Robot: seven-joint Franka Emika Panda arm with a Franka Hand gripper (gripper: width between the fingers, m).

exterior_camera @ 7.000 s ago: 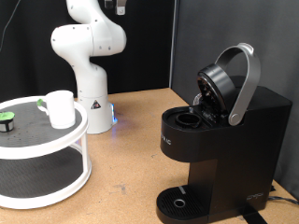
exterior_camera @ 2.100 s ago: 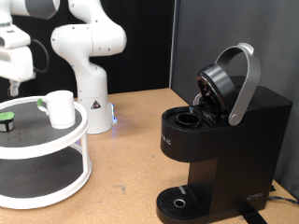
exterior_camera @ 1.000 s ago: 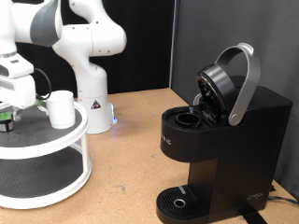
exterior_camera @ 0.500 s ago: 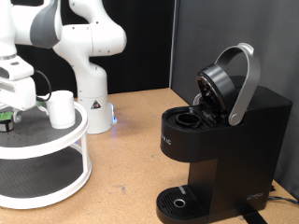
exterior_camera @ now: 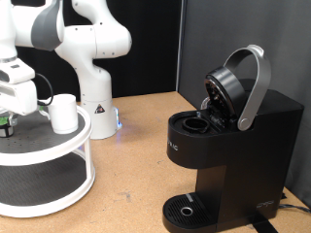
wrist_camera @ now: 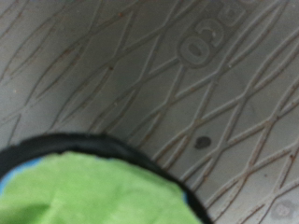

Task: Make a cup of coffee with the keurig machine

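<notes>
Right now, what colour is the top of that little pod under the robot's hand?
Bright green with a dark rim; the pod shows best in the wrist view.

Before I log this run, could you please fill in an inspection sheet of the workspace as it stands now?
Surface: brown tabletop carrying a white two-tier round stand.
Job's things: white cup on the stand's top tier; keurig machine at the exterior view's right, lid raised, pod chamber open.
Also for the job: green-topped pod on the top tier, at the wrist view's lower left.
End effector: low over the pod, beside the cup; fingers not readable.
Cables: one behind the machine's base.
Surroundings: dark backdrop.
</notes>
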